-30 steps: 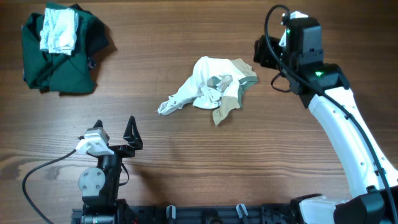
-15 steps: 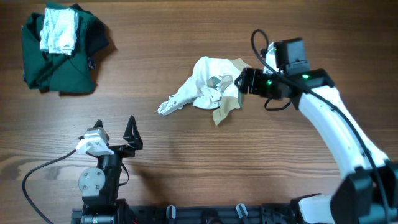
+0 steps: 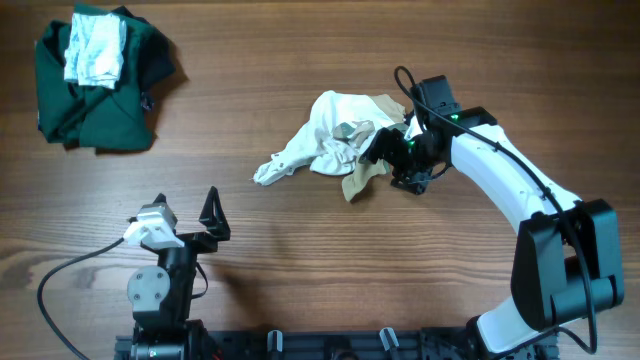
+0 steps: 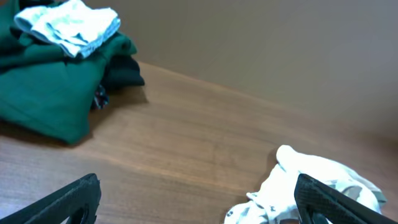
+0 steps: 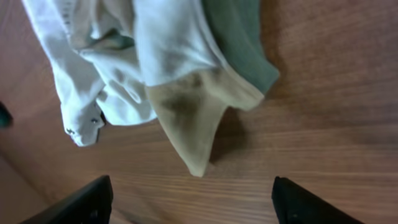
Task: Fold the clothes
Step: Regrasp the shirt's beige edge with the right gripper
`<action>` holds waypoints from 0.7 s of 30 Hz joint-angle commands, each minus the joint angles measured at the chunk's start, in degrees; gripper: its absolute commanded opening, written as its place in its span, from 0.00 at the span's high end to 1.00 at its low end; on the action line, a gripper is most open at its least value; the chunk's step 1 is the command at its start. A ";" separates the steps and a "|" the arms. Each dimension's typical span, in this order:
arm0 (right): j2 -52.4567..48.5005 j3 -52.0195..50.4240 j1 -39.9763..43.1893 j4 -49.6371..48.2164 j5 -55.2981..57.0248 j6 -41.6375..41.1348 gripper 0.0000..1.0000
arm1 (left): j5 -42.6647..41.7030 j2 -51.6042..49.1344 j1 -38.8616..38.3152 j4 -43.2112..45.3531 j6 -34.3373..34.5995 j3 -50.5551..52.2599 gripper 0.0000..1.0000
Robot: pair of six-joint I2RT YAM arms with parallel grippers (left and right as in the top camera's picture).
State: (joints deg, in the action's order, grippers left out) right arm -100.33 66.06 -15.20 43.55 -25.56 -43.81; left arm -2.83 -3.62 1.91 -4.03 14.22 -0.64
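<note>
The clothes (image 3: 335,145) are a small crumpled white and cream heap at the table's middle, with a khaki-tan flap and a green-edged part on its right side. My right gripper (image 3: 392,163) hovers at that right edge, open. In the right wrist view its fingertips (image 5: 93,199) stand wide apart just short of the tan point of the clothes (image 5: 186,124), nothing between them. My left gripper (image 3: 185,208) rests open near the front left, well clear of the heap. The left wrist view shows the clothes (image 4: 311,180) ahead to the right of the left gripper (image 4: 198,202).
A large dark green garment (image 3: 95,95) lies bunched at the back left corner, with a whitish-grey folded cloth (image 3: 95,50) on top. Both also appear in the left wrist view, the green garment (image 4: 50,87) under the cloth (image 4: 71,25). Bare wood surrounds the heap.
My right arm has swung from the back right down and leftward to the garment's tan edge, jaws staying wide. The left arm and the clothes have not moved.
</note>
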 commanded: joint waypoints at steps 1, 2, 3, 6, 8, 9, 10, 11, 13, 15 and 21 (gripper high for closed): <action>-0.72 -1.44 -0.87 -0.90 -1.11 -5.90 0.17 | -0.11 -3.06 0.35 -0.24 -0.07 0.33 0.00; -0.72 -2.01 -1.09 -2.21 -1.40 -6.14 0.17 | -0.11 -4.02 0.35 -0.24 -0.07 0.33 0.00; -0.72 -2.47 -1.40 -3.45 -1.49 -6.34 0.17 | -0.11 -4.81 0.35 -0.24 -0.07 0.33 0.00; -0.72 -2.82 -3.04 -6.19 -1.90 -7.39 0.21 | -0.11 -7.28 0.35 -0.24 -0.07 0.33 0.00; -0.72 -2.82 -4.92 -7.45 -1.75 -9.27 0.20 | -0.11 -8.55 0.35 -0.24 -0.07 0.33 0.00; -0.72 -2.82 -5.81 -7.85 -1.38 -10.21 0.20 | -0.09 -9.05 0.35 -0.24 -0.07 0.33 0.00; -0.72 -2.82 -6.93 -8.26 -0.48 -10.56 0.20 | -0.09 -9.40 0.35 -0.24 -0.07 0.33 0.00; -0.72 -2.82 -8.28 -8.26 1.90 -12.44 0.19 | -0.09 -9.92 0.35 -0.24 -0.07 0.33 0.00; -0.72 -2.82 -9.31 -7.87 5.31 -15.13 0.20 | -0.09 -10.45 0.35 -0.22 -0.07 0.33 0.00; -0.72 -2.82 -9.35 -7.58 6.40 -16.50 0.19 | -0.09 -10.75 0.35 -0.22 -0.07 0.33 0.00; -0.72 -2.82 -9.33 -6.62 8.33 -17.81 0.18 | -0.09 -11.13 0.35 -0.22 -0.09 0.33 0.00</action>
State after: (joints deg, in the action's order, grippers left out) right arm -100.33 63.59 -24.64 36.82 -19.35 -60.07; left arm -2.83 -14.44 1.91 -4.03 14.22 -0.62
